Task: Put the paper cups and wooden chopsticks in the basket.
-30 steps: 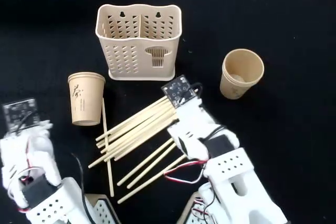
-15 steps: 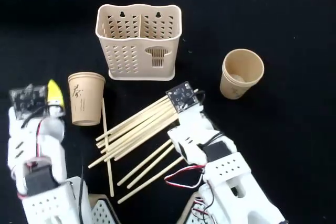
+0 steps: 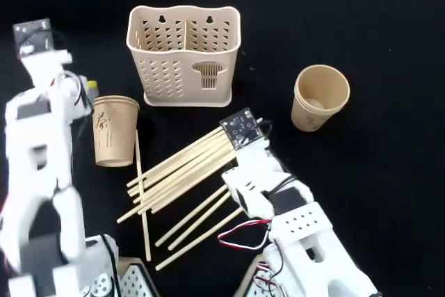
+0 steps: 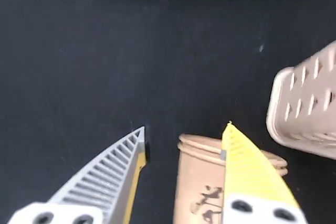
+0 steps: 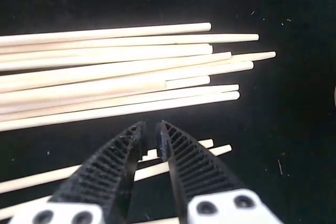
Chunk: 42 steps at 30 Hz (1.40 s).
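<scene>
My left hand (image 4: 185, 128), released and spread wide, hangs over the rim of the near cup (image 4: 202, 182), which lies on its side on the black worktop (image 3: 375, 33) just beside the basket (image 3: 184, 53). As I judge it, the cup pick-up is the step in hand, and nothing is in the basket yet.

Next I would lower the jaws around the cup's wall and close gently (thin brown paper with a rolled rim should crush easily), then lift it over the basket's wavy lip.

My right hand (image 5: 149, 127) is all but clenched, gripping nothing, above the chopsticks (image 5: 115, 72). These are slim, pale wooden rods lying in a loose fan.

The basket is beige plastic, slotted, with two compartments. The far cup (image 3: 320, 95), tapered like the first, sits well apart.
</scene>
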Tool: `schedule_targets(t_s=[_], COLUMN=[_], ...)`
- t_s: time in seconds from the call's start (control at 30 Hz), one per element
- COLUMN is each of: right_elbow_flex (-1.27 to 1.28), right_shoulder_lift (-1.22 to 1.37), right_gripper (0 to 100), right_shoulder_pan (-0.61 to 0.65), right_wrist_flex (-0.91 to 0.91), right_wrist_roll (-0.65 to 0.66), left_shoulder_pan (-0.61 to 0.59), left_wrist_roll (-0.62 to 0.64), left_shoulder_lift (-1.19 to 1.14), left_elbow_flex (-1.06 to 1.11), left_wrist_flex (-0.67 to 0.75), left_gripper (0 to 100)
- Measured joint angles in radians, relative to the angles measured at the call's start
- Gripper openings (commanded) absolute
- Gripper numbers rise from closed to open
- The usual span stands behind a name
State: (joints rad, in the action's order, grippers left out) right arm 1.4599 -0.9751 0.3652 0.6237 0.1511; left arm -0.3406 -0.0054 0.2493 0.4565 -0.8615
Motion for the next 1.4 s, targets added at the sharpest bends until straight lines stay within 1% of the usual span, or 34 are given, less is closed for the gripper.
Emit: schedule_targets(t_s=[0.1,0.17,0.27,0.37,0.57,0.63,0.8,0.87,1.07,1.17,1.27,1.4], right_elbow_flex=[0.0,0.0,0.0,0.0,0.0,0.0,0.0,0.0,0.0,0.0,0.0,0.0], right_shoulder_lift=[0.0,0.0,0.0,0.0,0.0,0.0,0.0,0.0,0.0,0.0,0.0,0.0], right_gripper=[5.4,5.4,5.4,5.4,5.5,5.5,5.5,5.5,5.5,5.5,5.6,5.6], right_shoulder_pan=[0.0,0.0,0.0,0.0,0.0,0.0,0.0,0.0,0.0,0.0,0.0,0.0], right_wrist_flex=[0.0,0.0,0.0,0.0,0.0,0.0,0.0,0.0,0.0,0.0,0.0,0.0], right_wrist_roll=[0.0,0.0,0.0,0.0,0.0,0.0,0.0,0.0,0.0,0.0,0.0,0.0], left_shoulder_pan=[0.021,0.031,0.041,0.058,0.051,0.029,-0.057,-0.087,-0.155,-0.192,-0.229,-0.252], left_wrist_roll=[0.011,0.017,0.018,0.008,-0.206,-0.239,-0.267,-0.304,-0.5,-0.585,-0.62,-0.628], left_shoulder_lift=[-0.138,-0.196,-0.252,-0.287,-0.33,-0.333,-0.334,-0.334,-0.334,-0.334,-0.342,-0.342], left_elbow_flex=[-0.164,-0.25,-0.338,-0.364,-0.342,-0.328,-0.327,-0.327,-0.327,-0.327,-0.327,-0.282], left_wrist_flex=[-0.147,-0.213,-0.258,-0.267,-0.27,-0.27,-0.276,-0.315,-0.474,-0.529,-0.555,-0.56], left_gripper=[25,25,25,25,25,25,25,25,25,25,25,24])
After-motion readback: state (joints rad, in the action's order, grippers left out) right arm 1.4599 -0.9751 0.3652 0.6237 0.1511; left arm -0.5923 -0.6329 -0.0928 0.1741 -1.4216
